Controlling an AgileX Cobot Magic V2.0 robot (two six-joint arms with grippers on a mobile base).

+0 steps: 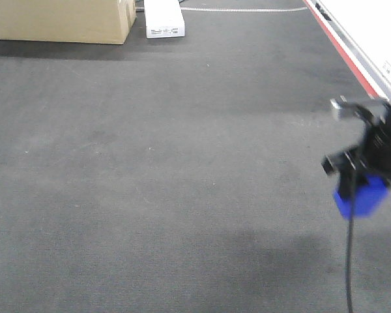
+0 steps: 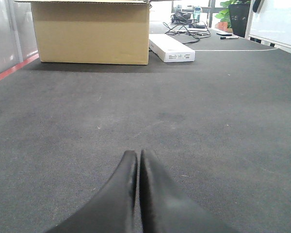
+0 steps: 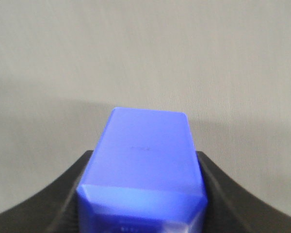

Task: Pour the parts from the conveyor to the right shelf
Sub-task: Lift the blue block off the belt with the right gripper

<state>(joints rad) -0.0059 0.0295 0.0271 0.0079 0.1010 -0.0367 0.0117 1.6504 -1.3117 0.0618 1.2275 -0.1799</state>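
One of the parts, a small blue plastic block [image 1: 361,197], hangs above the grey carpet at the right edge of the front view. My right gripper [image 1: 360,186] is shut on it. In the right wrist view the blue block [image 3: 143,155] fills the gap of the right gripper [image 3: 144,158], a black finger pressed on each side, with a plain pale surface behind. My left gripper [image 2: 137,154] is shut with nothing in it, held level well above the carpet. The conveyor and the right shelf are out of view.
A large cardboard box [image 1: 65,19] [image 2: 89,31] and a flat white box [image 1: 163,18] [image 2: 172,47] stand at the far end of the carpet. A white panel with a red strip [image 1: 362,39] runs along the right. A black cable [image 1: 349,261] hangs below the right gripper.
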